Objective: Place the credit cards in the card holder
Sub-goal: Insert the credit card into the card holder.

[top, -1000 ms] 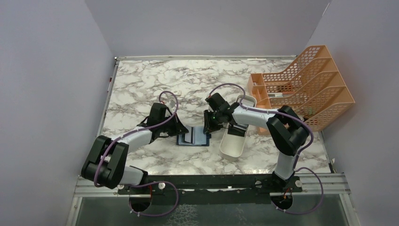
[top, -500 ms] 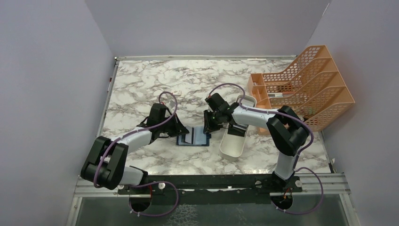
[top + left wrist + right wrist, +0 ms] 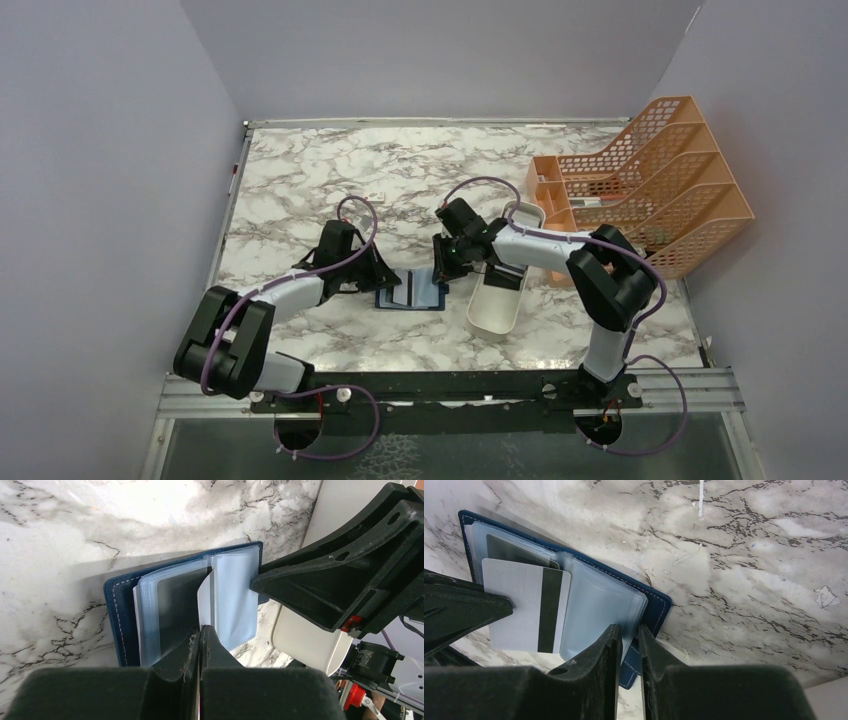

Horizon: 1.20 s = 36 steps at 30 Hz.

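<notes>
Left gripper [image 3: 201, 632] clamps grey credit card [image 3: 524, 610], not slotted yet; right gripper [image 3: 628, 640] narrow, pinching card holder [image 3: 655, 605]; dark card [image 3: 506, 551] looks already sleeved.

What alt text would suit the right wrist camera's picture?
Jaws of the left gripper hold a striped grey card over an open blue card holder on a marble table. Jaws of the right gripper pinch its edge.

walls [image 3: 100, 200]: plain lilac | table [image 3: 300, 170]: white-grey marble top | near edge: metal rail [image 3: 700, 384] | light: even
</notes>
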Motion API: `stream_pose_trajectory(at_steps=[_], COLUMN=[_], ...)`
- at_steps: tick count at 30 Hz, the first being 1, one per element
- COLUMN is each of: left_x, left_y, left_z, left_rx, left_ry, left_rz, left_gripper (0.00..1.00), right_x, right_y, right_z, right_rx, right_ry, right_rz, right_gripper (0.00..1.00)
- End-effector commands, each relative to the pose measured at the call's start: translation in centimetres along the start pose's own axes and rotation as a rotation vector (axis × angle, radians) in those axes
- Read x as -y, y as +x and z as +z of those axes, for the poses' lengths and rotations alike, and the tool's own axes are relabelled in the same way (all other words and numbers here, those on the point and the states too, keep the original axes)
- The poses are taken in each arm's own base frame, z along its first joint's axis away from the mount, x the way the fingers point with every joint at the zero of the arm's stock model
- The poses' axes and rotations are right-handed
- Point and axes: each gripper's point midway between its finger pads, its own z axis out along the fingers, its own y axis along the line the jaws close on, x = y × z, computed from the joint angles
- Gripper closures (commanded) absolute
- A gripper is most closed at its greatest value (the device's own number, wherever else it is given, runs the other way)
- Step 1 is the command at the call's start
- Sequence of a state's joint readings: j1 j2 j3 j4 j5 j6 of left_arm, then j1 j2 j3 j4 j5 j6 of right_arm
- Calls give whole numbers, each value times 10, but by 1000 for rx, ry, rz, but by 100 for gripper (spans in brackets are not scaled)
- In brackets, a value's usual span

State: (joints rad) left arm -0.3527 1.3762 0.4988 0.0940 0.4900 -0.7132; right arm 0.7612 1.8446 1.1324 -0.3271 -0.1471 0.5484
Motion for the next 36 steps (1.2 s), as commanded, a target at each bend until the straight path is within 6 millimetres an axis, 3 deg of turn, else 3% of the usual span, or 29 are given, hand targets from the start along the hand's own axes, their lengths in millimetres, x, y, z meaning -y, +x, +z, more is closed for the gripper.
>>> stream_pose_trajectory(at_steps=[1, 8, 16, 19, 24, 36], left_x=[-16, -12, -24, -16, 4, -18], left_y=[-2, 4, 9, 7, 6, -4], left_z=[-6, -1, 1, 2, 3, 6], left_rx=[34, 18, 24, 38, 38, 78], left_ry=[-92, -37, -74, -25, 89, -25], left_rz=[27, 20, -23, -13, 0, 65], left_gripper=[100, 100, 100, 100, 100, 100], right_x=[25, 23, 28, 26, 22, 26], right_y=[13, 16, 16, 14, 13, 17], right_z=[4, 8, 6, 3, 4, 9], right_rx=[-32, -46, -42, -34, -33, -52], right_ry=[119, 105, 136, 128, 107, 118], right_rz=[-11, -11, 0, 0, 1, -1], right_gripper=[77, 77, 77, 80, 74, 73])
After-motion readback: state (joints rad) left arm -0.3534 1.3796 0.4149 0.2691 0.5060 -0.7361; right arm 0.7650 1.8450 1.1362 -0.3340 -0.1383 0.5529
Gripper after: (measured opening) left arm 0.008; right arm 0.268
